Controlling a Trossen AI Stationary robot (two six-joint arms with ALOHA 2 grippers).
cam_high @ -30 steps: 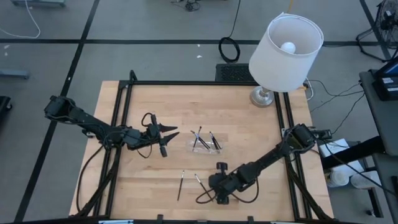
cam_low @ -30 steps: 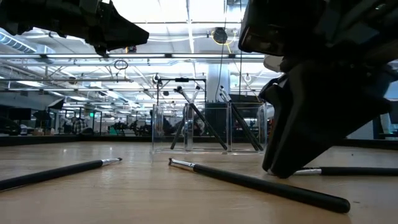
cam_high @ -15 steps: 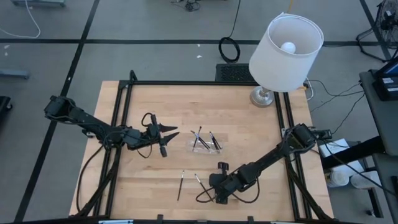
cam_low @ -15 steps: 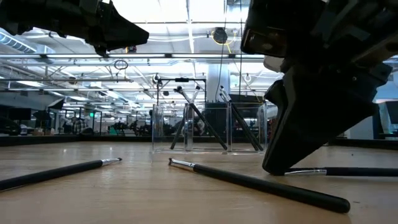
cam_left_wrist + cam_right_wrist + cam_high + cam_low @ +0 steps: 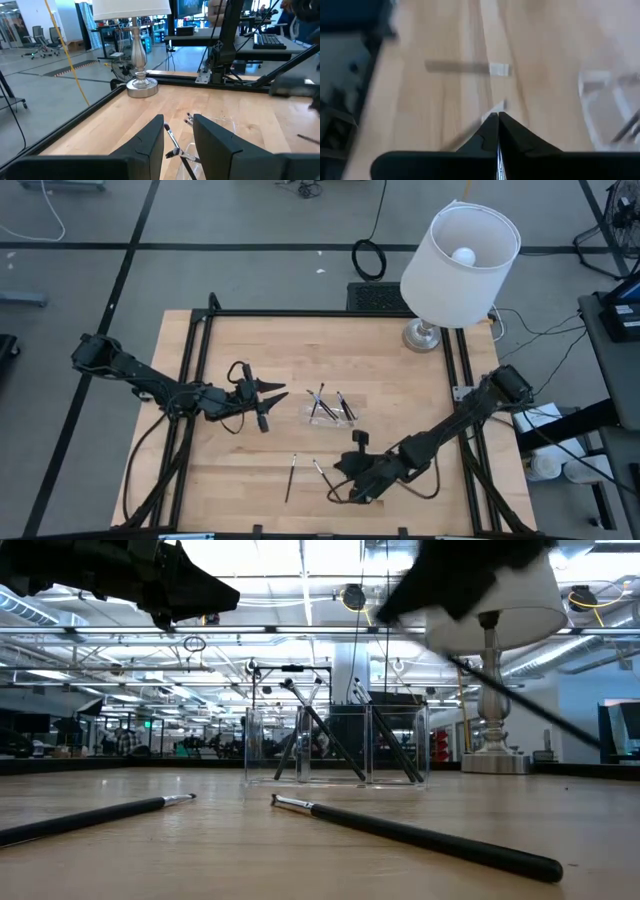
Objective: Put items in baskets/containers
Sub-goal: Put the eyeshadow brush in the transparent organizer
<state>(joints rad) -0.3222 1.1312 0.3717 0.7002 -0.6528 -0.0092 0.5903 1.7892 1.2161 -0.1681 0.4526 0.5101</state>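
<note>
My right gripper (image 5: 345, 471) is shut on one thin dark stick (image 5: 530, 705) and is raised above the table's near middle; in the low view it is a blur at the top (image 5: 450, 580). Two more sticks (image 5: 290, 477) (image 5: 320, 472) lie flat on the wood near it. The clear tray (image 5: 330, 412) stands at the table's centre with several sticks leaning inside (image 5: 320, 735). My left gripper (image 5: 272, 395) hovers open just left of the tray, fingertips (image 5: 177, 122) pointing at it. My right gripper pinches the stick between its two shut fingers (image 5: 487, 131), near one end (image 5: 455, 660). The stick is lifted clear of the table. Its long free part (image 5: 560, 725) slants down below the gripper. Which end it has, I cannot tell.
A lamp with a white shade (image 5: 462, 250) stands on its silver base (image 5: 423, 335) at the far right corner. A black frame rail (image 5: 200, 350) runs around the table. Bare wood lies to the right of the tray (image 5: 410, 395).
My right gripper, its fingers down at the table beside a lying stick a second ago, has risen and carried that stick up. The stick lay flat on the wood then; it now hangs slanting in the air. The left arm kept still.
</note>
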